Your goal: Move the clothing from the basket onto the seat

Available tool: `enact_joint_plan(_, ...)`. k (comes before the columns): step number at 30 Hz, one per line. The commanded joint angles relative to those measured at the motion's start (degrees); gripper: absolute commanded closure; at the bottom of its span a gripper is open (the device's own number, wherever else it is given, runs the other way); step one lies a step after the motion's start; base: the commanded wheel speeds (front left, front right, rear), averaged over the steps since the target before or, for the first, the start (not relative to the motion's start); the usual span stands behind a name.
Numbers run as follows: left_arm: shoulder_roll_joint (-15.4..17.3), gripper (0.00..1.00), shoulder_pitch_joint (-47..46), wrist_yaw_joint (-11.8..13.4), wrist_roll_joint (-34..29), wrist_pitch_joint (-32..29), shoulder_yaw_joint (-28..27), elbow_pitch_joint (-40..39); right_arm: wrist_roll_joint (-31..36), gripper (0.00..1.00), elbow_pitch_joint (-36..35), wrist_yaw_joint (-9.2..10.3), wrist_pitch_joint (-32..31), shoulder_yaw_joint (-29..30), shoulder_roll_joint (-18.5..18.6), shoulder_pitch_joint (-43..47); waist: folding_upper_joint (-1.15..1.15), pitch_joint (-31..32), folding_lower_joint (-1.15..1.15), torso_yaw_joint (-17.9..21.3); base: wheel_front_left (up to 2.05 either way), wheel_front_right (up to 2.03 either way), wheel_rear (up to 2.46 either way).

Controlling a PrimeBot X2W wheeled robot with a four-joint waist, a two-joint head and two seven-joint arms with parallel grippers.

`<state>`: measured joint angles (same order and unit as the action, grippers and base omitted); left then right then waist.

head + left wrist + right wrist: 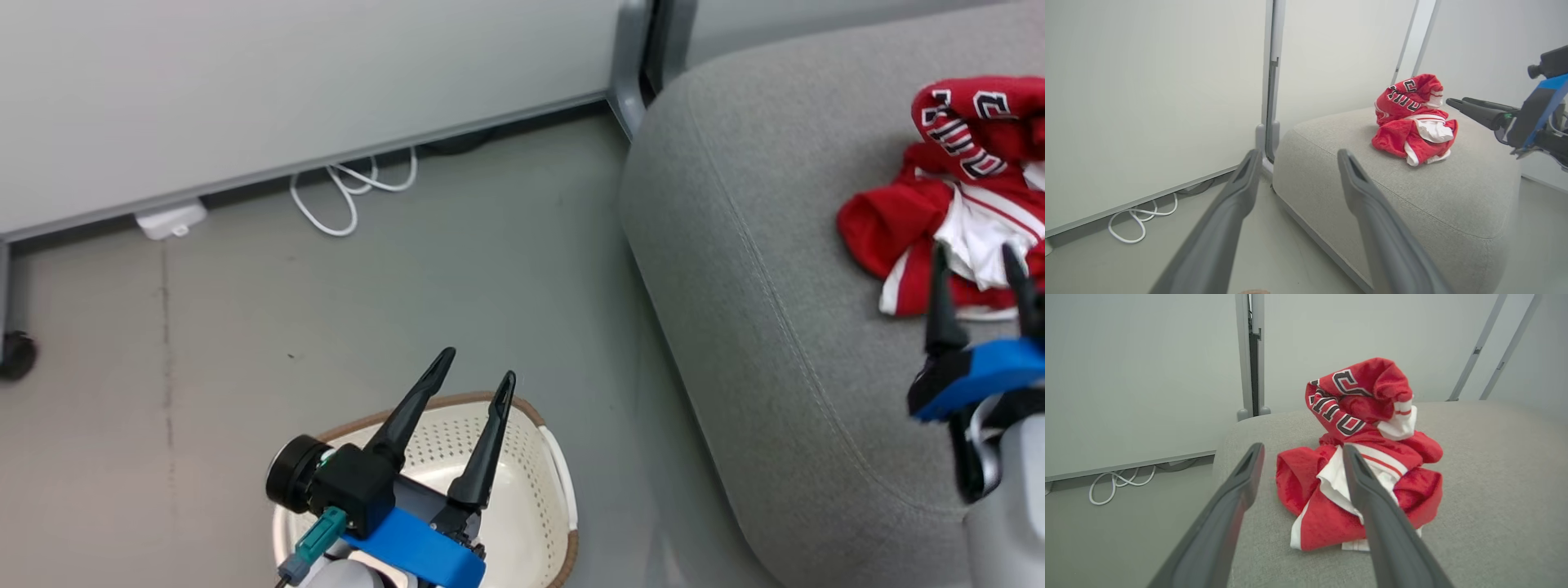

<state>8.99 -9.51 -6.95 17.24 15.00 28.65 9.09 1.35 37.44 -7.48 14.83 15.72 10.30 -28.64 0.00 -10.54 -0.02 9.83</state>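
Two red garments, the clothing (955, 204), lie crumpled in one heap on top of the seat (775, 286), a big grey couch. White trim shows through the folds, and black-and-white lettering runs across the raised upper fold. The heap sits away from the couch's rounded front edge and seam.

Closest to the heap is the right gripper (976, 249). Its two dark fingers are spread wide and hold nothing. In the head view the tips point at the near side of the pile; in the right wrist view the heap lies just beyond the spread fingers (1241, 486), one of which overlaps the cloth. From the left wrist view the tips sit just beside the pile, level with its upper part. Whether they touch the fabric cannot be told.

The left gripper (479, 363) hangs above the basket (563, 482), which stands on the grey floor (245, 327) beside the couch. Its fingers are spread wide too, with nothing between them and nothing touching them. The part of the basket not hidden by the arm shows its cream perforated wall and brown rim.

Farther off, a white cable (351, 192) loops on the floor under the pale wall panel (286, 82), near a small white box (171, 219).
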Motion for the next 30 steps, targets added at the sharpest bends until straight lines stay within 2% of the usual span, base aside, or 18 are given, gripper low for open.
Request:
enact_joint_plan(1, -0.35, 0.00, 0.90, -0.22, 0.01, 0.26, -0.68, 0.49, -0.69, 0.00, -1.46, -0.04, 0.23, -1.01, -0.70, 2.43, 0.00, 2.64, 0.02, -2.63, 0.00, 0.00, 0.00)
enact_joint_plan(10, -2.93, 0.00, 6.04, -0.49, -0.95, 0.26, -7.40, 2.80, -2.82, 0.00, -13.96, -0.04, -1.01, -5.60, -5.46, 16.73, 0.00, 7.75, 0.02, -9.03, 0.00, 0.00, 0.00)
enact_joint_plan(17, -3.66, 0.00, 8.84, -0.63, -1.58, 0.26, -12.22, 4.68, -2.53, 0.00, -19.66, -0.04, -2.18, -8.25, -7.31, 24.50, 0.00, 10.12, 0.02, -12.95, 0.00, 0.00, 0.00)
enact_joint_plan(30, -3.47, 0.00, 11.60, -0.69, -2.21, 0.26, -18.87, 7.36, -5.62, 0.00, -23.18, -0.04, -2.13, -11.56, -7.42, 31.40, 0.00, 12.42, 0.02, -14.15, 0.00, 0.00, 0.00)
